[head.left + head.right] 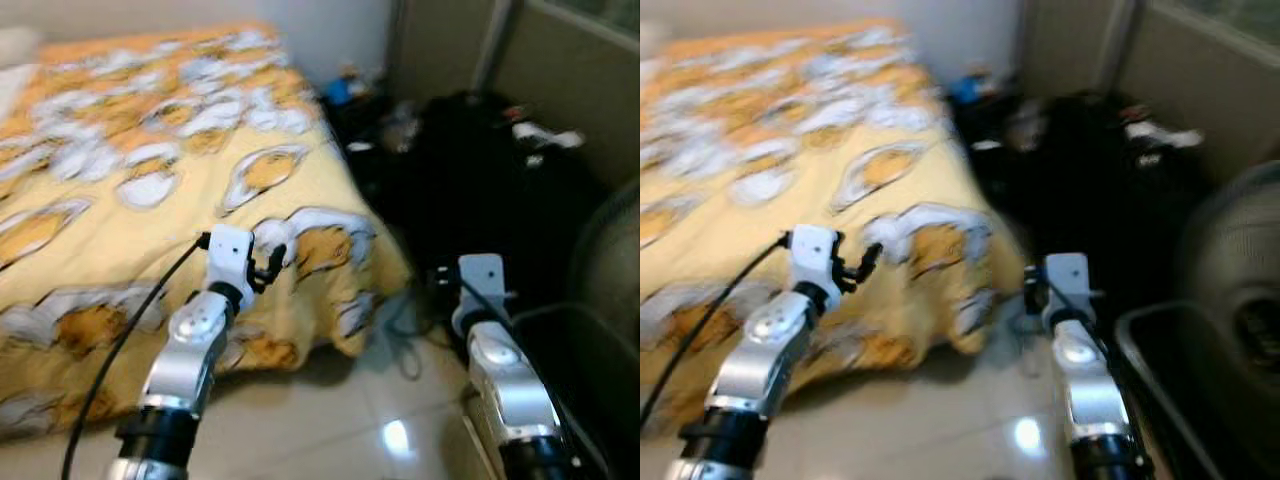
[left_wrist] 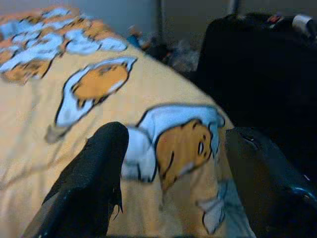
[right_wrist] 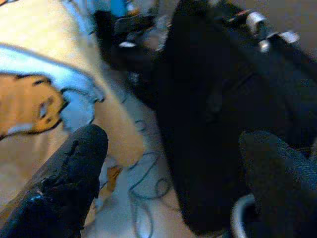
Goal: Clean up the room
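Observation:
A bed with a yellow cartoon-print blanket (image 1: 150, 150) takes up the left of the room. My left gripper (image 1: 268, 262) is raised over the bed's near corner. In the left wrist view the left gripper (image 2: 173, 144) is open, with nothing between its fingers and the blanket (image 2: 99, 89) beyond. My right gripper (image 3: 173, 144) is open and empty too, held low above the floor between the bed's corner and a big black bag (image 1: 480, 170). Its white wrist (image 1: 482, 280) is at the lower right of the eye views.
Loose cables (image 3: 143, 193) lie on the tiled floor (image 1: 330, 420) by the bed corner. Small clutter, some of it blue (image 1: 340, 88), sits by the back wall. A fan (image 1: 610, 260) stands at the right.

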Motion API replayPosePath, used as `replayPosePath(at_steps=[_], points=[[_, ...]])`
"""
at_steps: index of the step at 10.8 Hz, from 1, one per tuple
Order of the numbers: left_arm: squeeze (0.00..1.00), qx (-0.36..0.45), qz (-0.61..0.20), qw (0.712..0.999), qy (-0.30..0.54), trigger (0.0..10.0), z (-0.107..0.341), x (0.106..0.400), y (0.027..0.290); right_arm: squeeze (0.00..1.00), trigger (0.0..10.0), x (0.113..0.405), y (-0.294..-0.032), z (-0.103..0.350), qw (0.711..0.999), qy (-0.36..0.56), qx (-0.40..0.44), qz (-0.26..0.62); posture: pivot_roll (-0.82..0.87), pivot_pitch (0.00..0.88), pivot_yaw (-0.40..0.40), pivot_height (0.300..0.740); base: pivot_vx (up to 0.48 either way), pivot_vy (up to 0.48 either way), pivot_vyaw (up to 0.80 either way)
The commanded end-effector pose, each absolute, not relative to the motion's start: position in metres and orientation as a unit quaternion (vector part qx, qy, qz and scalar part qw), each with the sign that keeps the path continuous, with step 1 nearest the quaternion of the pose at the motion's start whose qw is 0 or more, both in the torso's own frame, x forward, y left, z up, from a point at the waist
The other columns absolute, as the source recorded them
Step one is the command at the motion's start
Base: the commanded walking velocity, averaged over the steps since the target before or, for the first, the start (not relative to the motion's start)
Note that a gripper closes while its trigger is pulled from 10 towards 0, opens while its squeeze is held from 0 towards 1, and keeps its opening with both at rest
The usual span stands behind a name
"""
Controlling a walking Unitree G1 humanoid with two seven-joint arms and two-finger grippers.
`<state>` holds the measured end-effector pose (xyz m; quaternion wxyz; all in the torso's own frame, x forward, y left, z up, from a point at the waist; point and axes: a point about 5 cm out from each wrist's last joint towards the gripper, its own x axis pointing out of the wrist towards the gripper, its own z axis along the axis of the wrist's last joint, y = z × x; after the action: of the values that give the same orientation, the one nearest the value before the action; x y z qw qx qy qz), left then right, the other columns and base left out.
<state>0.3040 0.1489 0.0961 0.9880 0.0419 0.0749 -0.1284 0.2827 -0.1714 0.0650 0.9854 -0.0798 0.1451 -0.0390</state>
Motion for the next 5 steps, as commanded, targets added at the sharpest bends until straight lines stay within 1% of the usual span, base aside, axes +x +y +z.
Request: replayPosePath(at_steps=[1,3,5], points=[[0.0,0.045,-0.115,0.99,0.073,10.0,0.098,0.305,0.158,0.0,10.0,0.285,-0.163,0.068,0.987,0.14,-0.074,-0.027,-0.1,0.0,0.043,0.74,0.39,0.0,-0.78],[0.0,0.046,-0.115,0.99,0.073,10.0,0.099,0.306,0.158,0.0,10.0,0.287,-0.163,0.07,0.987,0.136,-0.077,-0.026,-0.1,0.0,0.044,0.74,0.394,0.0,-0.78],[0.0,0.047,-0.111,0.99,0.071,10.0,0.1,0.307,0.159,0.0,10.0,0.292,-0.159,0.081,0.991,0.106,-0.086,-0.009,-0.1,0.0,0.044,0.74,0.394,0.0,0.0]])
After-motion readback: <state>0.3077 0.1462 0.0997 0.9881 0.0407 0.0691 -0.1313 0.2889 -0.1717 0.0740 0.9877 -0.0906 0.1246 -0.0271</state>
